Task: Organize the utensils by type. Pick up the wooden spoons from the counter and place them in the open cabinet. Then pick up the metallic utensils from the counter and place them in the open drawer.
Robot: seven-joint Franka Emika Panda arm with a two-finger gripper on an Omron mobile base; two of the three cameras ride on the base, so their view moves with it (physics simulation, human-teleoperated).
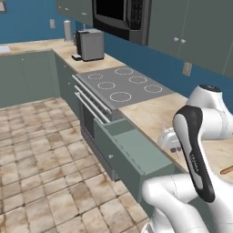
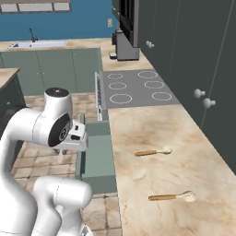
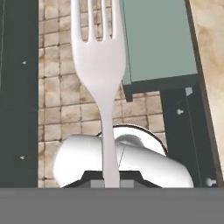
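Note:
My gripper [image 2: 73,138] is shut on the handle of a white fork [image 3: 99,65], whose tines point away from the hand. It hangs over the tiled floor, just beside the outer end of the open grey-green drawer [image 3: 157,39] [image 2: 97,159] [image 1: 132,145]. Two wooden spoons lie on the beige counter [image 2: 152,124]: one [image 2: 154,151] near the middle, the other [image 2: 173,197] closer to me. One spoon handle [image 1: 226,170] peeks out past my arm. The open cabinet is out of view.
A cooktop [image 2: 136,87] lies beyond the drawer, with a coffee machine [image 1: 88,44] and a microwave [image 1: 123,16] further on. Upper cabinet doors with round knobs [image 2: 203,97] hang over the counter. Tiled floor [image 1: 41,150] spreads to the left.

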